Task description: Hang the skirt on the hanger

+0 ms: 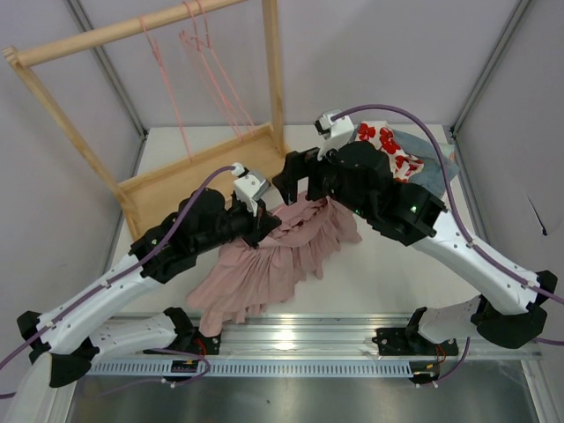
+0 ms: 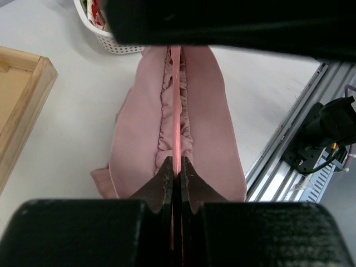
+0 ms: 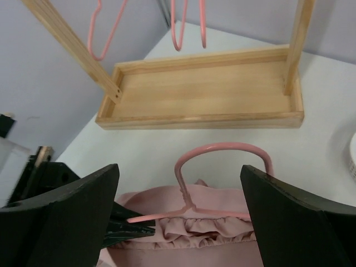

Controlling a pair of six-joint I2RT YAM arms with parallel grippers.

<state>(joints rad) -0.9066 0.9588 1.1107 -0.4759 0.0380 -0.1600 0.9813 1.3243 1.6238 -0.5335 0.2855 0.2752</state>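
Pinching the hanger (image 2: 176,100) tight over the skirt (image 2: 208,117), the left gripper (image 2: 175,173) holds on; the right gripper (image 3: 179,172) gapes wide around its hook. A white basket (image 2: 111,40) holds flowered cloth (image 1: 386,141).

A wooden rack (image 1: 132,31) is seen at the far left of the white table (image 1: 379,273). Its top bar is carried by posts, and a shallow wooden tray (image 1: 189,176) is formed at its foot. Several spare hangers (image 1: 211,79), thin and pink, are hung on the bar. At the far right a white cloth (image 1: 388,141) with red flowers is laid, touching a blue-grey garment (image 1: 430,157). A white basket (image 2: 111,39) is shown only in part in the left wrist view. A metal rail (image 1: 308,335) is fixed along the near edge of the table.
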